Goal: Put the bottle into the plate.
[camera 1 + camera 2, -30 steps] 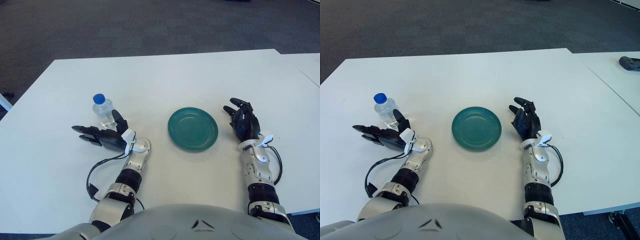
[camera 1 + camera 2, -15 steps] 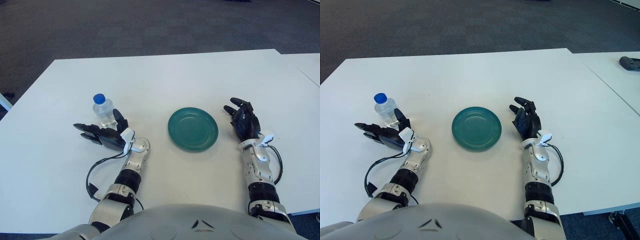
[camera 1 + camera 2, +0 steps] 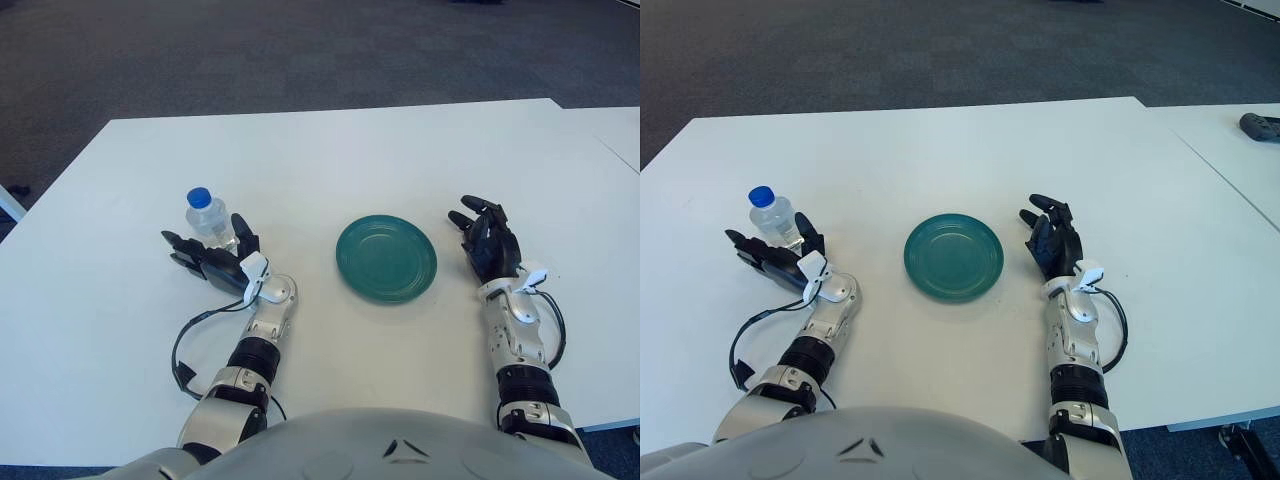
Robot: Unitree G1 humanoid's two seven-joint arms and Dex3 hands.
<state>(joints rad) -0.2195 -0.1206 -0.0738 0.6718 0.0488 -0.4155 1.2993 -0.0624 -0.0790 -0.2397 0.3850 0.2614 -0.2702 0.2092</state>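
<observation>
White table [image 3: 400, 160] on dark carpet [image 3: 250, 50]; left robot hand [image 3: 212, 262] unclenched beside upright bottle [image 3: 207, 220].

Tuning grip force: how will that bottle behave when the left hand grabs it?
The bottle looks like small clear plastic, so probably light and may flex. Upright and narrow, it may tip if the open left hand nudges it. Smooth sides could slip.

The bottle's [image 3: 207, 220] lower part is hidden behind the left hand [image 3: 213, 263] at centre left — whether the fingers [image 3: 240, 235] touch it cannot be told. At the right eye view's upper right edge a dark object [image 3: 1260, 125] is cut off — unidentifiable.
</observation>
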